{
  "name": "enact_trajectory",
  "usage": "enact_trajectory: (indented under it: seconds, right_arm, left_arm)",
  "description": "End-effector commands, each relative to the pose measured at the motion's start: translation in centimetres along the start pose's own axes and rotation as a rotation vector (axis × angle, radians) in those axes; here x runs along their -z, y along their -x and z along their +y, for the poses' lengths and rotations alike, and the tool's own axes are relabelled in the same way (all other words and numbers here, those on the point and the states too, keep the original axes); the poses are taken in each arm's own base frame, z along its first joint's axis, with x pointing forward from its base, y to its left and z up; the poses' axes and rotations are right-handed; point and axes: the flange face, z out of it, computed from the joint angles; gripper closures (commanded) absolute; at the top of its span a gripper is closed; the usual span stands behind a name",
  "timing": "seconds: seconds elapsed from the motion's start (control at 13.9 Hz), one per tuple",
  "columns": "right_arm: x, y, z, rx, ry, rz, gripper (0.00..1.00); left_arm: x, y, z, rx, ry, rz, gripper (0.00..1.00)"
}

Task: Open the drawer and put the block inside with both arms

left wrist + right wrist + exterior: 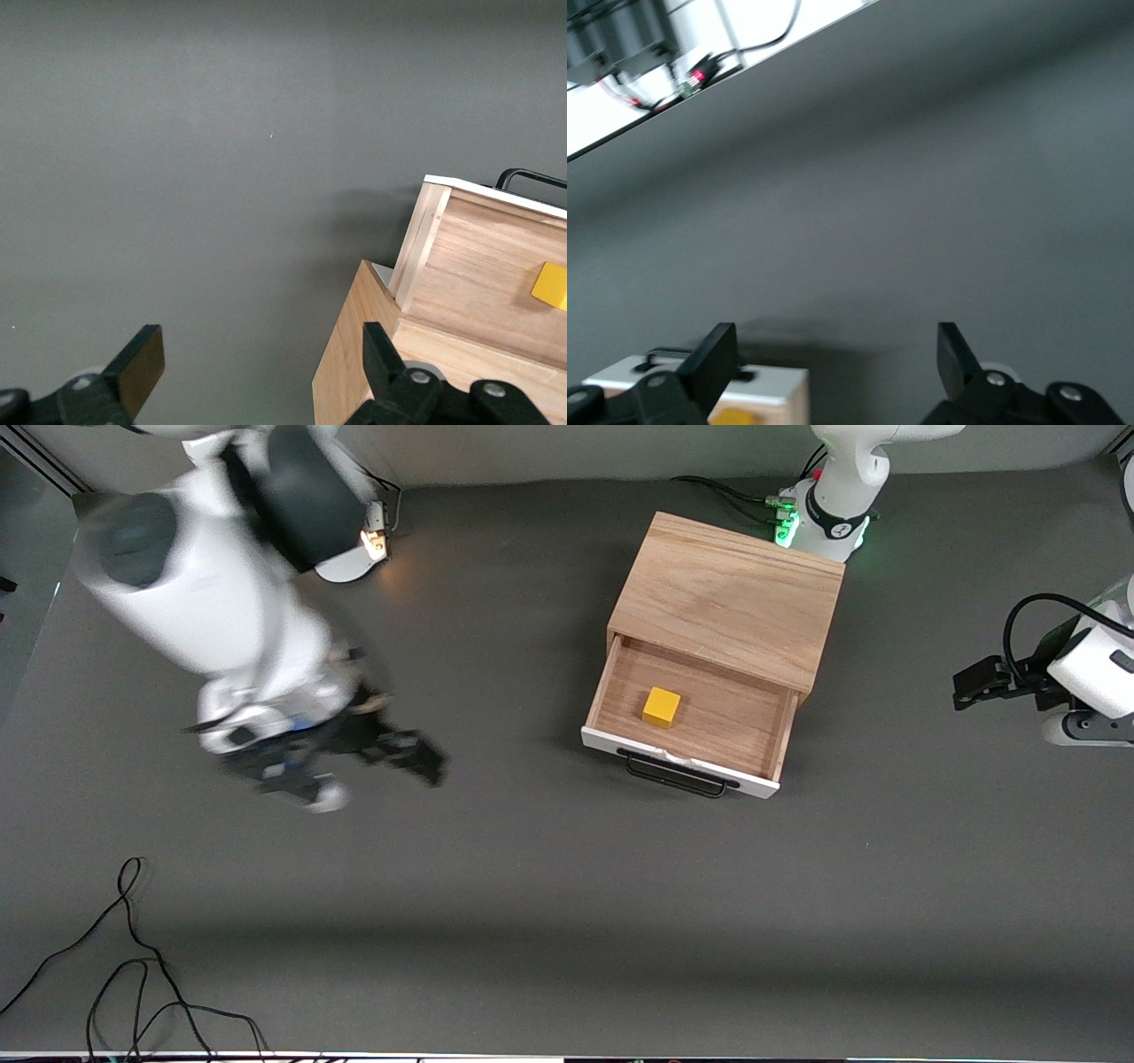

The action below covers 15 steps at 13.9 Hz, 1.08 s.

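The drawer [687,722] is standing pulled well out of the oak cabinet [731,598], and the block [661,707] is lying on its wood floor, clear of all four walls and toward the right arm's end of the tray, so you are judging the placing as done and the step in hand as a retreat of the right arm. The right hand [416,755] is hanging over bare counter [567,921] well apart from the drawer, toward the right arm's end; its wrist view is showing both fingers [718,359] spread wide with nothing between them. The left hand [973,684] is hovering over the counter at the left arm's end, near the cabinet's side; its fingers [142,359] are also standing wide apart and empty. To do this well, you are keeping both hands high and away from the black bar handle [678,772] so the drawer front is not being nudged, and leaving the fingers spread. The block is reading as a small yellow cube with crisp edges and a matte face, far smaller than the drawer, sitting flat and slightly turned against the drawer walls. The drawer is showing a white front and a light wood interior. Loose black cables [133,974] are lying on the counter nearest the front camera, well apart from everything else.
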Motion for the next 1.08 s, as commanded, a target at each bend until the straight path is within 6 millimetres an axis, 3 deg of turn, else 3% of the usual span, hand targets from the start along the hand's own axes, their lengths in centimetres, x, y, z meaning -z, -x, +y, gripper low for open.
enact_trajectory:
  seconds: [0.0,0.14,0.29,0.5,0.65,0.86,1.0]
  right_arm:
    - [1.2,-0.8,7.4,0.047,0.02,-0.027,0.0]
    - [1.8,-2.0,12.1,0.059,0.046,-0.024,0.0]
    - [2.4,-3.8,18.1,0.063,0.067,-0.029,0.0]
    - [2.0,-5.0,23.2,0.149,0.095,-0.067,0.0]
    - [1.1,-5.2,24.0,0.17,0.135,-0.094,0.0]
    - [0.5,-4.1,21.7,0.227,0.195,-0.084,0.0]
    - [0.1,-4.1,21.7,0.23,0.197,-0.082,0.0]
  left_arm:
    - [0.3,0.0,-0.1,-0.017,-0.01,0.004,0.0]
    - [0.3,0.0,-0.1,-0.017,-0.012,0.004,0.0]
    - [0.3,0.0,-0.1,-0.017,-0.012,0.004,0.0]
    - [0.3,-0.1,-0.1,-0.017,-0.012,0.004,0.0]
    - [0.2,-0.1,-0.2,-0.015,-0.012,0.003,0.0]
    - [0.2,-0.1,-0.2,-0.015,-0.012,0.001,0.0]
    - [0.2,-0.1,-0.1,-0.017,-0.012,0.003,0.0]
